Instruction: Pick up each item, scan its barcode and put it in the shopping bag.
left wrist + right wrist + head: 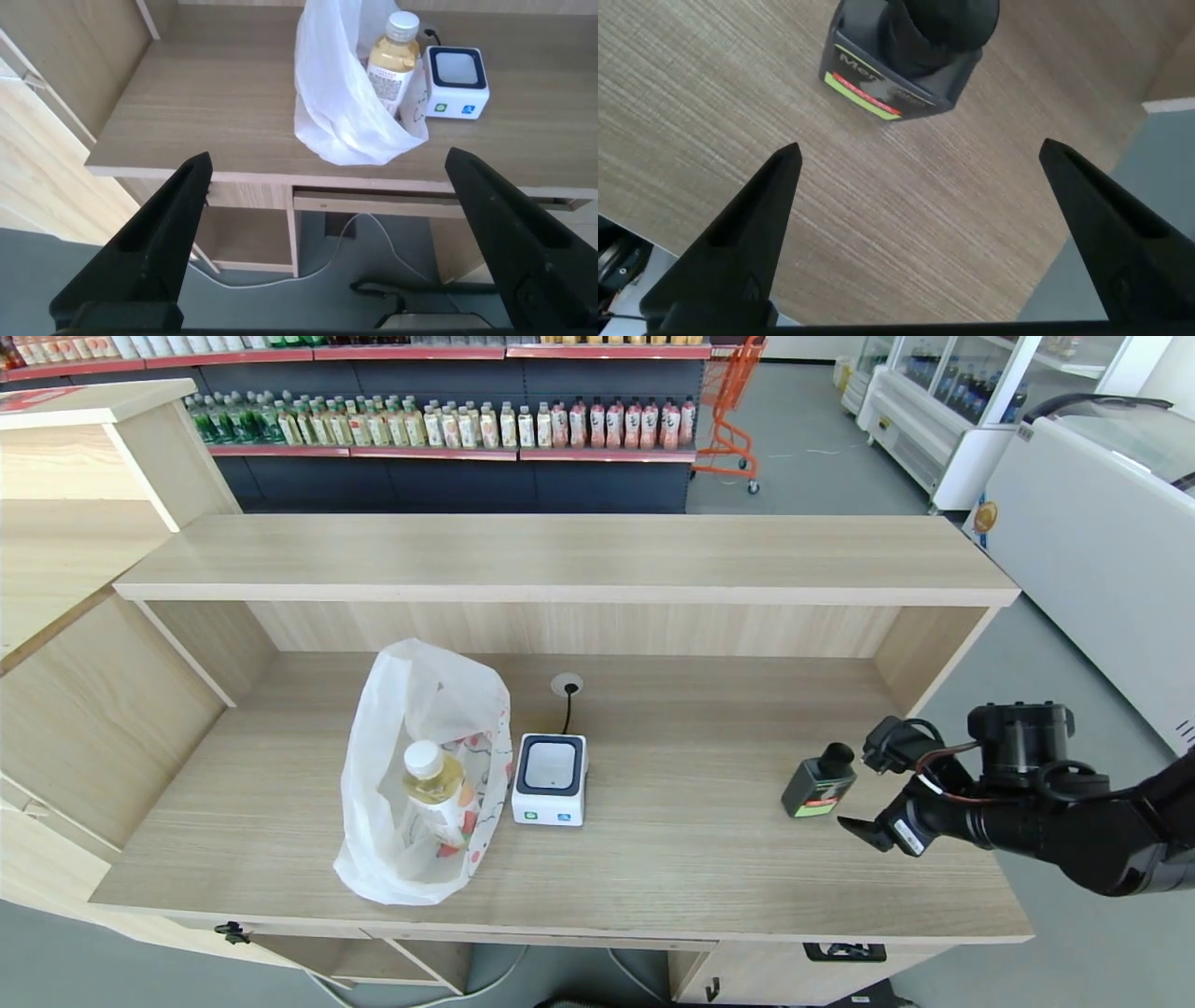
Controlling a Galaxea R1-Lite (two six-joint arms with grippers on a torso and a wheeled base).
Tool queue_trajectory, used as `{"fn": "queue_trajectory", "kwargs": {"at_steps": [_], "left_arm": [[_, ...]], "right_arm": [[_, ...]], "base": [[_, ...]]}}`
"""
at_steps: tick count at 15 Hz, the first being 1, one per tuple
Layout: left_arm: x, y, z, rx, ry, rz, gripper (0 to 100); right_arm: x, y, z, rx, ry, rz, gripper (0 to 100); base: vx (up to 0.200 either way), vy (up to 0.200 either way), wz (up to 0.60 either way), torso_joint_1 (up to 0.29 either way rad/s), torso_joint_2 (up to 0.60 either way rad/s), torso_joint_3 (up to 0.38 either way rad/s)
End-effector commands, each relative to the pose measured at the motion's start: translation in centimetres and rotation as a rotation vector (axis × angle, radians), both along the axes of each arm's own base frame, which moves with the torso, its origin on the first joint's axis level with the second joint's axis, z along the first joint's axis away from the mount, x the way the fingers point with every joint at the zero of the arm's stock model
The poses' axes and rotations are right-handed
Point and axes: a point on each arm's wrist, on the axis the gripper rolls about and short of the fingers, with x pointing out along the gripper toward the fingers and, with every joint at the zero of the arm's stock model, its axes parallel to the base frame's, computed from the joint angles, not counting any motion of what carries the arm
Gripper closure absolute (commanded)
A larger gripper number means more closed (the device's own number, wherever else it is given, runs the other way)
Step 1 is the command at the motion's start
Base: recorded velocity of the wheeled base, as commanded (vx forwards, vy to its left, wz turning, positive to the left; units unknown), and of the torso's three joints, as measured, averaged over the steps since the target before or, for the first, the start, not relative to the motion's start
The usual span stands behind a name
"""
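You're looking at a translucent white plastic shopping bag point(378, 775) printed in red, orange and green, a white-capped bottle of pale yellow drink point(437, 795), a white cube scanner point(550, 782) with a dark-rimmed top, a squat dark bottle point(819, 786) with a black cap and red-and-green label, and a pale wood-grain counter point(691, 845).

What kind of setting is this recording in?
Most likely a small shop's checkout: a barcode scanner beside a shopping bag on the counter, with shelves of bottled drinks and a chest freezer behind.
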Motion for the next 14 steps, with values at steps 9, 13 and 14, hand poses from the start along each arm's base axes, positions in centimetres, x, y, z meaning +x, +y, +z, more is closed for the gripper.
{"fn": "queue_trajectory", "kwargs": {"at_steps": [9, 13, 14], "left_arm": [[0.0, 0.0, 0.0, 0.000, 0.000, 0.000, 0], [0.0, 0.0, 0.0, 0.000, 0.000, 0.000, 0], [0.0, 0.0, 0.0, 0.000, 0.000, 0.000, 0]], "right_arm": [[3.2, 2.3, -1.1, 0.001, -0.016, 0.057, 0], [4.1, 3.3, -2.3, 0.002, 0.002, 0.081, 0], [4.5, 3.6, -2.4, 0.003, -0.003, 0.087, 0]], "base": [[0.000, 0.000, 0.00, 0.000, 0.00, 0.000], [0.000, 0.000, 0.00, 0.000, 0.00, 0.000], [0.000, 0.000, 0.00, 0.000, 0.00, 0.000]]}}
